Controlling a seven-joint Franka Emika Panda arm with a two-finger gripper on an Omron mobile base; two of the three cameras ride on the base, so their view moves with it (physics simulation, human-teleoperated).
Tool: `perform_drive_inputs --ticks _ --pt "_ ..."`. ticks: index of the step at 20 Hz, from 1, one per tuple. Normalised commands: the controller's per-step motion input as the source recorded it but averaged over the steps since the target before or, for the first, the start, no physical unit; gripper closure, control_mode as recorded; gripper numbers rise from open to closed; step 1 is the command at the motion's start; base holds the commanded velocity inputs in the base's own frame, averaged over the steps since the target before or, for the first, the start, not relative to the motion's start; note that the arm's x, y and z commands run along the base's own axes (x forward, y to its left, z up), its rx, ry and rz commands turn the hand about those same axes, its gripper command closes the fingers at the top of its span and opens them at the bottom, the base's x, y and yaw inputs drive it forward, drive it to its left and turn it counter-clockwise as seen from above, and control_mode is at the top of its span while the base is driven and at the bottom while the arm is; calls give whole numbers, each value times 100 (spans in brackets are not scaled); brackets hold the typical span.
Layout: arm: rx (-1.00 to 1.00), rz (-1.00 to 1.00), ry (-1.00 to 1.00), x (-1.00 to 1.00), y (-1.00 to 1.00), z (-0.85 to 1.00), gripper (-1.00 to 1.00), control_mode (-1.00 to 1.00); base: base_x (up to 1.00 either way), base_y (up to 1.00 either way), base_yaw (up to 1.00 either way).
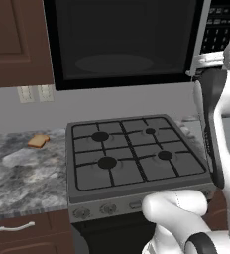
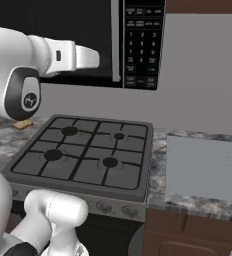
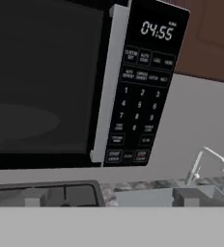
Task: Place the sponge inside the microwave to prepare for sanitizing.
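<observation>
Counted: 1 microwave [image 1: 122, 42] w/ 1 keypad panel [image 3: 143, 91] & 1 clock readout [image 3: 157, 31]. 1 stove [image 1: 132, 151] w/ 4 burners, all bare. At least 3 knobs showed along the stove front; rest hidden by the arm. 1 slice of bread [image 1: 38, 141] on the counter [image 1: 18, 173]. 2 wall outlets [image 1: 35, 93]. 1 sink [image 2: 205, 167], 1 faucet [image 3: 205, 161]. 1 drawer handle [image 1: 16, 227]. 1 robot arm [image 2: 18, 75].
</observation>
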Motion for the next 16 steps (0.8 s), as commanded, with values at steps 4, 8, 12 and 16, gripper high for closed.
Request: perform_drive_inputs --ticks 4,8,12,16 --pt "0 -4 6 23 -24 0 -100 -100 0 0 0" --pt "15 2 0 13 -12 0 -100 -100 0 0 0" --pt "15 2 6 14 0 0 -100 -100 0 0 0" --pt "18 0 11 50 0 0 -100 -100 0 0 0"
